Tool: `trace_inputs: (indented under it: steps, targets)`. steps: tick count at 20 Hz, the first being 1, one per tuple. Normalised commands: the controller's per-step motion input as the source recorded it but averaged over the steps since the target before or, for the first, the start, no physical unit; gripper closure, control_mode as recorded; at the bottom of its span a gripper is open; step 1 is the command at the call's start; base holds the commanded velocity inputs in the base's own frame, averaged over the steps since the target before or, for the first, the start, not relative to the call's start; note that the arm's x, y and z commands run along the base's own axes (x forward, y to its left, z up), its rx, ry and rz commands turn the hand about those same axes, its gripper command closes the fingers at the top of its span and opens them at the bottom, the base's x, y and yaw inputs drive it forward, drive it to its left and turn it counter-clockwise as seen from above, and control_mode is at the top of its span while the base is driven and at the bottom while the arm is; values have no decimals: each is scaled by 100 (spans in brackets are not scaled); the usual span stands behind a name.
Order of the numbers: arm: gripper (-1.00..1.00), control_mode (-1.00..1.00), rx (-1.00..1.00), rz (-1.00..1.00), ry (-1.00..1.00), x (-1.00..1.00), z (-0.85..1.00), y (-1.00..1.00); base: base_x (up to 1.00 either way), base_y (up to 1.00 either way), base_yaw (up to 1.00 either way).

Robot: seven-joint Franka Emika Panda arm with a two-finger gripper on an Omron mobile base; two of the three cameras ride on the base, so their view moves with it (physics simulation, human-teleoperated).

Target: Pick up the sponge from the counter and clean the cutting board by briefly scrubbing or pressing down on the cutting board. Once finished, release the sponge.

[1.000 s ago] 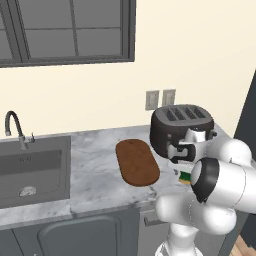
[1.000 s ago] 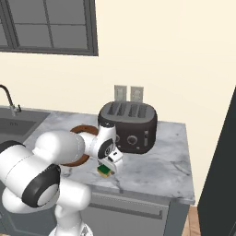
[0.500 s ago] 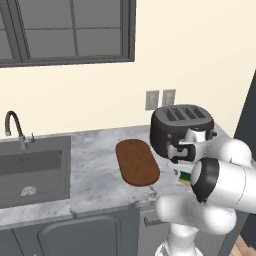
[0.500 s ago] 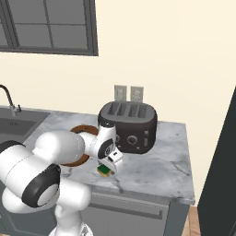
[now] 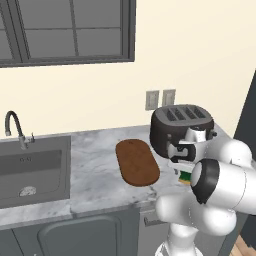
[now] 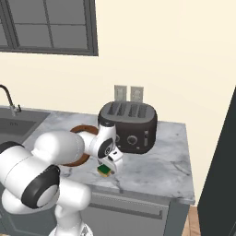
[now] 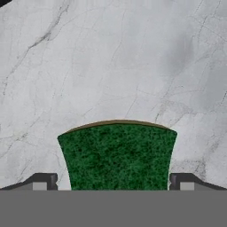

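Observation:
The sponge (image 7: 116, 156), dark green on top with a thin yellow edge, lies on the marbled counter (image 7: 111, 66) between my fingertips. My gripper (image 7: 113, 182) is open, straddling the sponge with a small gap on each side. From the base, the sponge (image 5: 185, 176) (image 6: 104, 171) sits near the counter's front edge, right under my gripper (image 5: 183, 169) (image 6: 109, 165). The reddish-brown oval cutting board (image 5: 137, 161) lies flat to the left of the sponge; in the right base view my arm hides most of the cutting board (image 6: 82, 128).
A black toaster (image 5: 180, 127) (image 6: 128, 126) stands just behind the gripper. The dark sink (image 5: 31, 168) with its faucet (image 5: 15, 128) is at the far left. The counter's front edge (image 5: 115, 206) runs close below the sponge. Bare counter (image 6: 161, 161) lies right of the toaster.

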Motion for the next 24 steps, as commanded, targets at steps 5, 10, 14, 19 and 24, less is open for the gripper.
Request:
trace_inputs:
  steps: [5,10,14,19,24]
  targets:
    - [-100,-100,0,0,0,0,6,0,0,0,0]
    - [-100,-100,0,0,0,0,0,0,0,0,0]
    - [-100,-100,0,0,0,7,-5,0,0,0,0]
    - [100,-100,0,0,0,6,-1,0,0,0,0]
    - [100,-100,0,0,0,1,0,0,0,0,0]
